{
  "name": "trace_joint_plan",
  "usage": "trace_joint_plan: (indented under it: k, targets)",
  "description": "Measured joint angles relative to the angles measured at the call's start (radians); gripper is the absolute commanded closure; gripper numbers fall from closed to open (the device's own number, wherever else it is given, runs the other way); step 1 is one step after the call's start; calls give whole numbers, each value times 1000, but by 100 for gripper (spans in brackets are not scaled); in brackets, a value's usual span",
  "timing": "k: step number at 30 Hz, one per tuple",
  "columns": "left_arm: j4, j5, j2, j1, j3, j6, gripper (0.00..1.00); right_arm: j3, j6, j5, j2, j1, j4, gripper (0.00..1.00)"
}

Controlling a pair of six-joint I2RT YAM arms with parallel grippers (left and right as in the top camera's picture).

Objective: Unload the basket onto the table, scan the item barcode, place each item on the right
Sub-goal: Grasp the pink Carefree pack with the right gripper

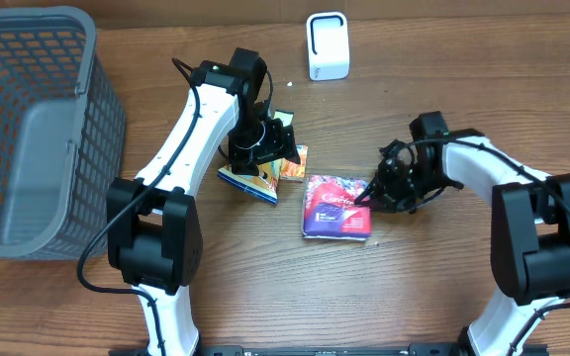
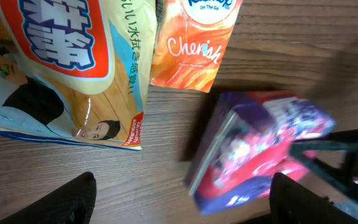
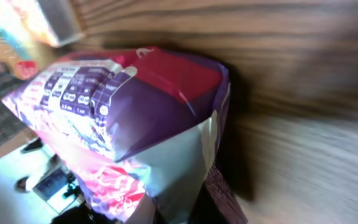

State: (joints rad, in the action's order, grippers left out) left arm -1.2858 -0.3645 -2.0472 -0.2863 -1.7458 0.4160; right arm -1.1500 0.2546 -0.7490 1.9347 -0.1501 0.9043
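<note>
- The purple packet (image 1: 336,206) lies on the wooden table (image 1: 414,297), near the centre and between the two arms.
- The right gripper (image 1: 372,193) meets the packet at its right-hand edge. The fingers are together, clamped on that edge.
- In the right wrist view the packet fills most of the frame, with its silver seam flap running down towards the bottom centre. The fingers themselves cannot be made out there.
- In the left wrist view a dark finger of the right gripper touches the right end of the packet. The packet appears tilted and blurred in this view.
- The left gripper (image 1: 265,148) hangs over the other two products, just left of the packet. Its fingers (image 2: 73,199) stand wide apart at the lower corners of the left wrist view and hold nothing.
- The near end of the packet shows between the left fingertips in that view. Contact with either fingertip is not evident.
- An orange tissue pack (image 1: 293,163) lies just left of the packet's top left corner.
- A yellow-and-blue bag (image 1: 248,180) lies beside the tissue pack, on the side away from the packet.
- The white scanner (image 1: 327,44) stands upright at the far edge of the table, well apart from the packet.
- A grey basket (image 1: 28,213) occupies the left end of the table.
</note>
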Motion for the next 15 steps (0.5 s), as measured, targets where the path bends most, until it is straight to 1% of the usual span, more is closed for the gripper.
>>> trace_joint_plan:
  k: [2,9,12,15]
  targets:
    - [0,0,0,0,0,0,18,-53,2,73,0,9,79,96]
    - [8,3,0,0,0,0,17,-340,15,456,-1,18,371,96]
    - [9,3,0,0,0,0,17,-458,64,658,-2,10,501,96]
    - [12,3,0,0,0,0,17,-521,121,832,-5,-8,600,96]
